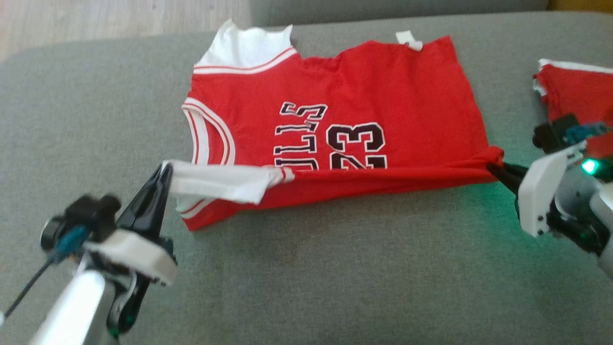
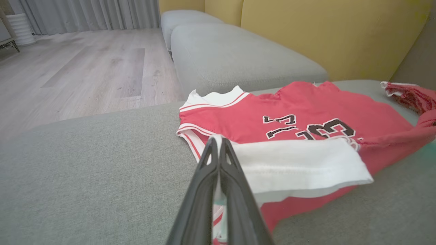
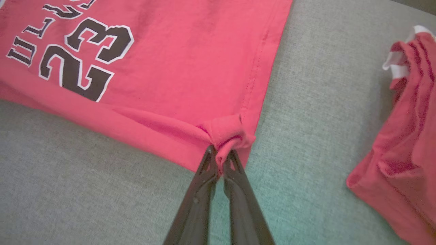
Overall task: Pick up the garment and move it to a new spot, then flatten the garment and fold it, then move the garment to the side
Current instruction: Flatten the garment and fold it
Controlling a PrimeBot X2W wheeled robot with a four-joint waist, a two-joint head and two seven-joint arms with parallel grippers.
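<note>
on the cushion [image 1: 335,268], left end effector [image 2: 218,141] and right end effector [image 3: 220,154] pinch the jersey [image 1: 383,96] taut between them.

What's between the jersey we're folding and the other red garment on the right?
Only bare grey cushion separates jersey and red garment, per the right wrist view.

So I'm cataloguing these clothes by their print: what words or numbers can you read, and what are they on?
"23": black, white-edged digits on the red jersey.
"ULL": letters beside the number on the same jersey; the rest of the word is cut off or covered by the fold.
White tag at the jersey's edge: too small to read.
Second red garment: no readable text.
</note>
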